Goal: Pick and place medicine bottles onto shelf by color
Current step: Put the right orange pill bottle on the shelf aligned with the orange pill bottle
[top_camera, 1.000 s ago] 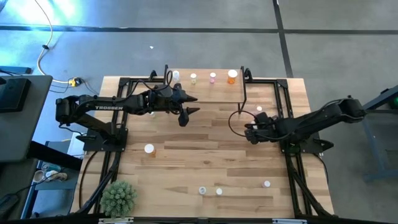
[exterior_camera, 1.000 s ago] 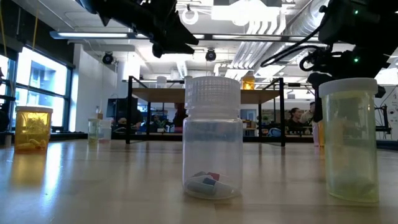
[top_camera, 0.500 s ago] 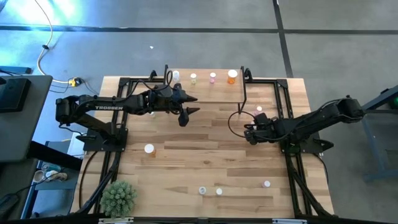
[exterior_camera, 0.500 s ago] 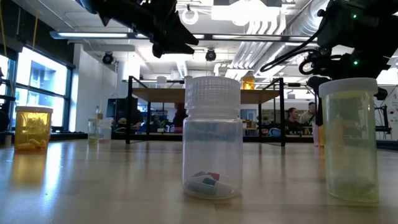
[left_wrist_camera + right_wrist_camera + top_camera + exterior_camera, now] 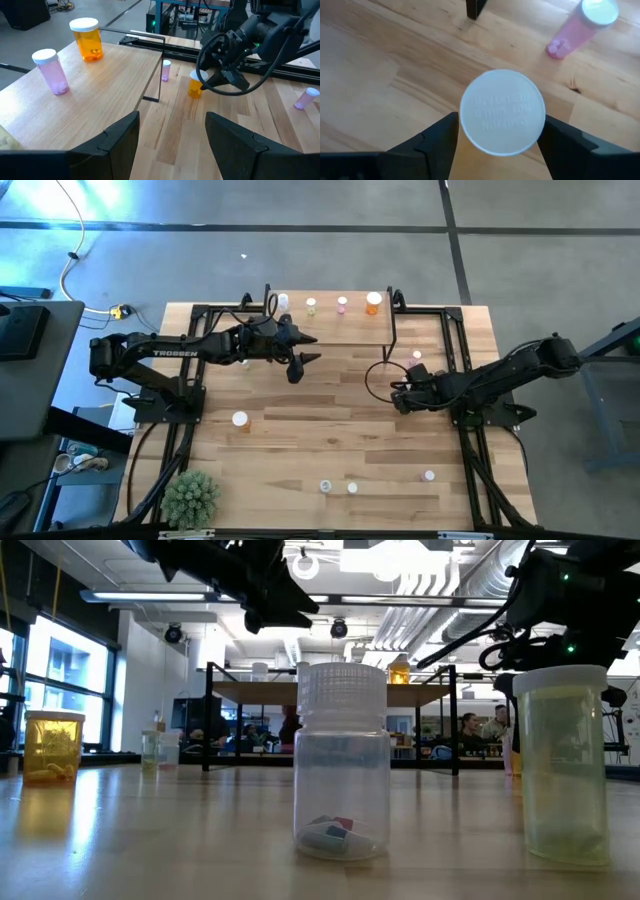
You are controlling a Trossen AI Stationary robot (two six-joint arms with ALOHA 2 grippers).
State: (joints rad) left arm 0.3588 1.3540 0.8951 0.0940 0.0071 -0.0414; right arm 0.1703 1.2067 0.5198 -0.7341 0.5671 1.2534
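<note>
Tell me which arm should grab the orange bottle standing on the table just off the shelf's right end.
The right. Its gripper is directly above the orange bottle, open fingers either side of the white cap. The left gripper is open over the shelf, farther away.

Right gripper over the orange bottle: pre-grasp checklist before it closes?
1. Right gripper centred over the orange bottle: ok, white cap sits between both fingers.
2. Fingers open wide enough: ok, clear of the cap on each side.
3. Pink bottle nearby clear of the fingers: ok, apart.
4. Depth on the bottle body: cannot tell, cap hides it.
5. Shelf orange spot: ok, orange shelf bottle stands at the right end.
6. Left gripper out of the way: ok, open beside the shelf.
</note>
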